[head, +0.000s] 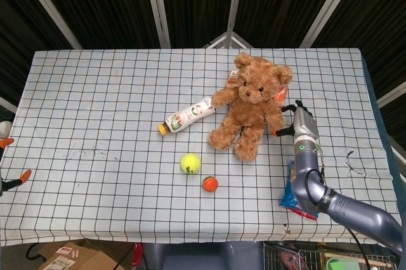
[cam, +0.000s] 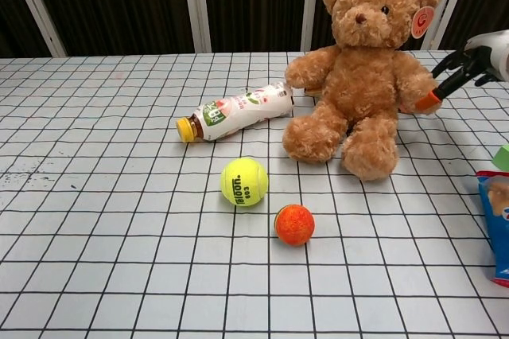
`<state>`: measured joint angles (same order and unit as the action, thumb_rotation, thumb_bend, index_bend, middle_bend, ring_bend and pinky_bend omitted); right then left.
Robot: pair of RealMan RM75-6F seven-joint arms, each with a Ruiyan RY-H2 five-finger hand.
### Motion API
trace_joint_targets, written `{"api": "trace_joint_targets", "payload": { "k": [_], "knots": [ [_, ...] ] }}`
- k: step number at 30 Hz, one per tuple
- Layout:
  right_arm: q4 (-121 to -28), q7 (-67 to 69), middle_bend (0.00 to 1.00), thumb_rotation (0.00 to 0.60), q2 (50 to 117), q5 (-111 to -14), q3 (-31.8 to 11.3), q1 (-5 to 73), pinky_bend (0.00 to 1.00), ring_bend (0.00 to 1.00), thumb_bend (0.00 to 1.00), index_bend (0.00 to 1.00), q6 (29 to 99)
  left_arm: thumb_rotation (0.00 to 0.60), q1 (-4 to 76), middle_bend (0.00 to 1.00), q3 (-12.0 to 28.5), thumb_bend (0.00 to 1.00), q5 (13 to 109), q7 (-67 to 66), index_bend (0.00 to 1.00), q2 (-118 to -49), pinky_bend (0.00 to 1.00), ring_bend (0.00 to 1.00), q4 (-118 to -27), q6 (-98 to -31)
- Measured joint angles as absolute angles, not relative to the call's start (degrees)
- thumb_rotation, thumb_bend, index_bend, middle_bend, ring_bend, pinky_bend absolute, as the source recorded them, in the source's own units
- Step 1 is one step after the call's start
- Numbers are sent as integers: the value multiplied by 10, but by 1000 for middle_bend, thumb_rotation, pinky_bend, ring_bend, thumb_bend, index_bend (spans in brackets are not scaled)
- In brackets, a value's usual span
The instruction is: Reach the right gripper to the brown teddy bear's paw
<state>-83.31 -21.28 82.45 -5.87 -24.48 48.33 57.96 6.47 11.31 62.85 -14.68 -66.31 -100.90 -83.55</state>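
- Right hand — fingers apart, holding nothing, an orange fingertip touching the fuzzy brown teddy bear's paw.
- Left hand at the table edge — finger state: cannot tell.

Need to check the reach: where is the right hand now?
The right hand is right of centre in the head view, at the brown teddy bear's paw.

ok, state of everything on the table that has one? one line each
teddy bear: sitting upright
right hand: fingers spread, holding nothing, an orange fingertip at the bear's paw
left hand: at the table's edge, only fingertips visible
bottle: lying on its side, yellow cap on
snack bag: lying flat
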Motion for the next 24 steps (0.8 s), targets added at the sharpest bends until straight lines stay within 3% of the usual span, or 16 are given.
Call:
{"api": "trace_joint_targets", "payload": {
  "k": [7,24],
  "knots": [
    [-833,-210,0,600,820,-48,-259,484,0,0,81,403,582,600,68,0,111,284,628,-153,237,-667,0,0,-1009,-836],
    [-826,-235,0,600,851,-21,-277,502,0,0,81,419,617,600,74,0,111,284,624,-149,237,-669,0,0,-1006,-829]
  ]
}}
